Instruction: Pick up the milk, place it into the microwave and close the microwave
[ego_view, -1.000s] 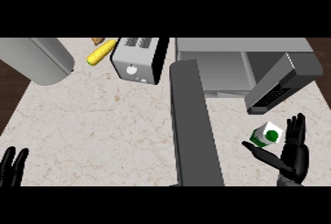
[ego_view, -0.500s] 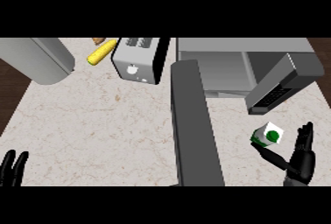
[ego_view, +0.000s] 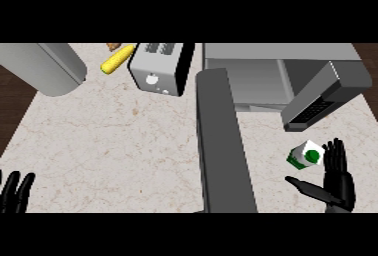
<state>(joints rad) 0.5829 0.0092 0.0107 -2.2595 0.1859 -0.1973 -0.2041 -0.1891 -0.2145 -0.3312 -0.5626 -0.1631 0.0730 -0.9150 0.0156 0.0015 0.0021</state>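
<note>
Now I am watching the right hand (ego_view: 334, 186) staying close to where it was a second ago, and it is ending up just beside the milk (ego_view: 306, 155), on its near-right side. Its fingers are standing straight and close together, pointing to the far side along the carton's right edge, while the thumb is sticking out to the left below the carton; nothing is curling round it yet, and I cannot tell whether the fingertips are touching it. The milk itself is sitting on the counter (ego_view: 111, 150) at the right, near the microwave (ego_view: 258, 75), and it is showing much the same place in each earlier view, tilted with its green spot up. So I am reading this as a re-approach: the hand is lining up for a side grasp, and the pick-up is not yet done. The microwave door (ego_view: 325, 97) is hanging open to the left of the milk, so the way in is looking ready. The left hand (ego_view: 16, 192) is resting at the near left edge, fingers up and slightly spread, and it is staying at about the same height in view as before. Next I am judging that the thumb and fingers need to close across the carton before any lift.
</note>
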